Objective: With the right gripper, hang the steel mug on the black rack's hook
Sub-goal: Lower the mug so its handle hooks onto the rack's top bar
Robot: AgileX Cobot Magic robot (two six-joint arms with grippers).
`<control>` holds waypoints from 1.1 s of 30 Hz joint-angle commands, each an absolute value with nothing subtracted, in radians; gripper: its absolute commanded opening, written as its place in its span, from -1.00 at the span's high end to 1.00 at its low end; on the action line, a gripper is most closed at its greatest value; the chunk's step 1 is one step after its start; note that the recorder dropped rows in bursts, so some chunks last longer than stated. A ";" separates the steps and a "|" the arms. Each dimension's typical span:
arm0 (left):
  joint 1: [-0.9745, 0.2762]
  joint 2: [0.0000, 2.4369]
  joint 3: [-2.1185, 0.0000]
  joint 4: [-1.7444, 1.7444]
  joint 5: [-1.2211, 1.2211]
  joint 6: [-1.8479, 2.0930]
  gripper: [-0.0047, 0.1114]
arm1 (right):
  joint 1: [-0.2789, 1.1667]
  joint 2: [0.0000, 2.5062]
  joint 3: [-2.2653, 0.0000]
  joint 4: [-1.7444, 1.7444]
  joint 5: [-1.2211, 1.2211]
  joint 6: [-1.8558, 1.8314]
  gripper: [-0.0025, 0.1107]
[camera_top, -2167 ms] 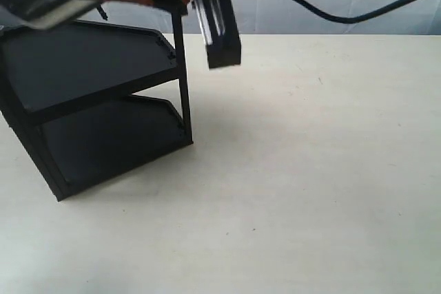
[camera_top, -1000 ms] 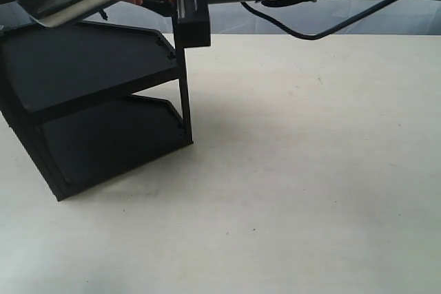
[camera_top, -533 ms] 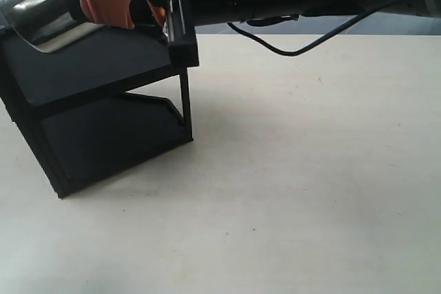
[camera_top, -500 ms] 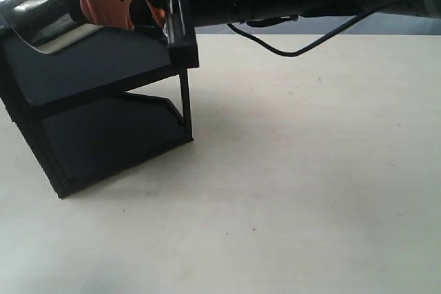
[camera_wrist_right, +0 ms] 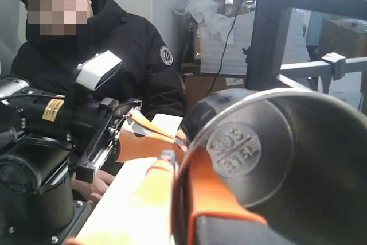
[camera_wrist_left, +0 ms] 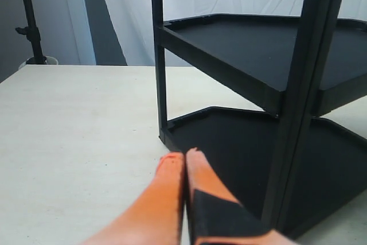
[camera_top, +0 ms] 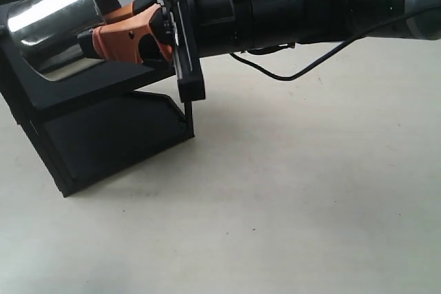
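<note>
Mug: the shiny steel mug [camera_top: 54, 25] had dropped from the frame's top edge to beside the matte black 2-tier rack [camera_top: 103, 135], over its upper shelf.
Right gripper: the orange-fingered right gripper [camera_top: 103, 36] gripped its rim.
Meaning: hooking looked close.
Left gripper: the left gripper [camera_wrist_left: 183, 162] idled, fingers pressed together.

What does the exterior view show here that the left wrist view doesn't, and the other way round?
Only the exterior view shows the right end effector clamped on the mug, held tilted above the rack's upper shelf, plus the arm and its cable. Only the left wrist view shows the left end effector, its orange fingers together near the rack's base, and a dark stand beyond the table. Both show the rack with its two shelves on the table.
</note>
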State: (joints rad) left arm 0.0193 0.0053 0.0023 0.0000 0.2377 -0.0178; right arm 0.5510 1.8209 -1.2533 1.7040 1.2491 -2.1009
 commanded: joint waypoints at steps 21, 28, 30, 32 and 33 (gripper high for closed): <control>0.018 0.000 0.000 0.005 0.231 -0.017 0.89 | 0.549 1.827 -1.233 1.491 1.221 -2.106 0.97; 0.018 0.000 0.000 0.005 0.231 -0.017 0.89 | 0.549 1.827 -1.245 1.508 1.136 -2.106 0.97; 0.018 0.000 0.000 0.005 0.231 -0.017 0.89 | 0.549 1.827 -1.267 1.508 1.136 -2.106 0.97; 0.018 0.000 0.000 0.005 0.231 -0.017 0.89 | 0.549 1.827 -1.288 1.508 1.136 -2.106 0.97; 0.018 0.000 0.000 0.005 0.231 -0.017 0.89 | 0.549 1.827 -1.297 1.508 1.135 -2.106 0.97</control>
